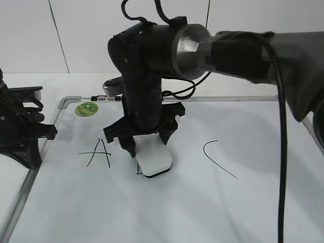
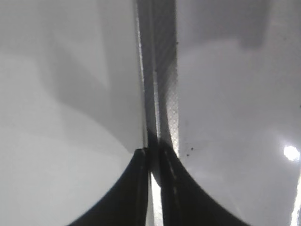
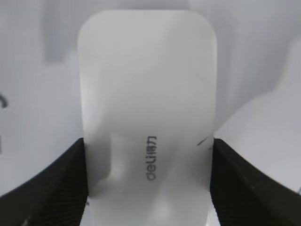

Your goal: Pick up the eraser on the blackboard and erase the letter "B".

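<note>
The white eraser (image 1: 156,162) (image 3: 146,94) lies flat on the blackboard (image 1: 212,207), between the "A" and the "C". My right gripper (image 1: 148,145) (image 3: 149,143) comes down from above and is shut on the eraser, one black finger against each long side. The letter "B" is almost wholly hidden under the eraser. Only a short dark stroke (image 1: 137,170) shows at the eraser's left edge. My left gripper (image 1: 50,131) (image 2: 154,155) rests shut and empty over the board's left frame (image 2: 162,70).
The letter "A" (image 1: 99,152) is left of the eraser and the letter "C" (image 1: 217,158) is right of it. A round green sticker (image 1: 87,109) sits in the board's far left corner, and a small clip (image 1: 104,97) sits on the top frame.
</note>
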Motion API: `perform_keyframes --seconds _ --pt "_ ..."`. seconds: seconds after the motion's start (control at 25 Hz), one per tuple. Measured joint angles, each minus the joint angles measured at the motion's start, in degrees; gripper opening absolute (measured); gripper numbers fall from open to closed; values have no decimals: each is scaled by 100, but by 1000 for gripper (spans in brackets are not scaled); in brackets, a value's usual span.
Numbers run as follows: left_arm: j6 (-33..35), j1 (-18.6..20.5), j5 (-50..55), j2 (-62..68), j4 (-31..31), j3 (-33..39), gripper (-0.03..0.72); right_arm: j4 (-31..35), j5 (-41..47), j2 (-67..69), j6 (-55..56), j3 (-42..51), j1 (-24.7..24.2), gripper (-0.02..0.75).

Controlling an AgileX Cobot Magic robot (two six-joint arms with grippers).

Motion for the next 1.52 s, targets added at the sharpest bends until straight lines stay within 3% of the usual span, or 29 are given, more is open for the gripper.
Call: perform_keyframes --seconds 0.4,0.64,1.16,1.52 --pt "0 0 0 0 8 0 33 297 0 0 293 0 153 543" --pt "0 0 0 0 21 0 33 68 0 14 555 0 448 543" --pt "37 0 -11 0 21 0 34 -268 134 210 684 -121 498 543" --pt "46 0 -44 9 11 0 34 -167 28 210 657 -131 -99 543"
